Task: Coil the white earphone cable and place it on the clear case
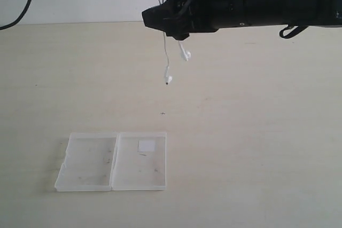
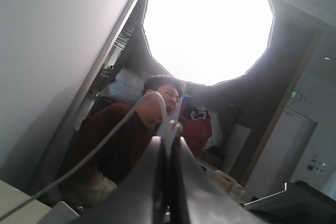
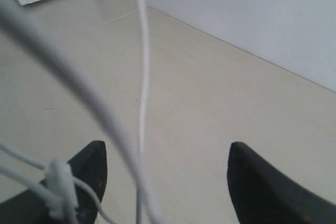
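The left gripper [image 2: 169, 141] pinches the white earphone cable [image 3: 142, 77], which hangs vertically between the right gripper's [image 3: 167, 150] spread jaws. The clear case [image 1: 88, 161] lies at seven o'clock from it.

Clear case [image 1: 88, 164]: lay opened flat on the table [image 1: 256, 148], near-left, its halves side by side.
Sticker [image 1: 146, 145]: inside the right half.
Earphone cable [image 1: 165, 52]: hung behind the case, clear of the table, earbuds [image 1: 168, 77] lowest.
Right gripper [image 3: 168, 158]: above the far table, cable strands between its fingers.
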Motion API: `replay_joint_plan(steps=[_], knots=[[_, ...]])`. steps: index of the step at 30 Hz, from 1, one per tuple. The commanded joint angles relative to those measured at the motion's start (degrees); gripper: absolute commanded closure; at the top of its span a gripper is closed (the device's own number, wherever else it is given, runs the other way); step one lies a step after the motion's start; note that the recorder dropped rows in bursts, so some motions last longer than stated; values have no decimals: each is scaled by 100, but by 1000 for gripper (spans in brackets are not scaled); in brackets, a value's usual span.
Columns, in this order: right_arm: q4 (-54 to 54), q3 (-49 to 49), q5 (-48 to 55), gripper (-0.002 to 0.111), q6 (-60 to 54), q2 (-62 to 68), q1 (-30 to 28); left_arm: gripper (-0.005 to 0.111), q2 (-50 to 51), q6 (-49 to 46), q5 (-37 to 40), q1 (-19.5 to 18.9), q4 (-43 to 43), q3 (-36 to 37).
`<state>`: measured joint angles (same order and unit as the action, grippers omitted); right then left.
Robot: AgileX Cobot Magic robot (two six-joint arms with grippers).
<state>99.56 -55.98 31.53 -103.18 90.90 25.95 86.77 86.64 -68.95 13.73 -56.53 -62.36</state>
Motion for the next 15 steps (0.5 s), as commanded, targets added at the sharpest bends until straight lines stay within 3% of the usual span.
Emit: replay_joint_plan(steps=[1, 15], knots=[[38, -130, 170, 45, -53, 3, 7, 107, -8, 69, -61, 9, 125, -28], [38, -506, 160, 45, 309, 95, 7, 107, -8, 82, -61, 9, 125, -28]])
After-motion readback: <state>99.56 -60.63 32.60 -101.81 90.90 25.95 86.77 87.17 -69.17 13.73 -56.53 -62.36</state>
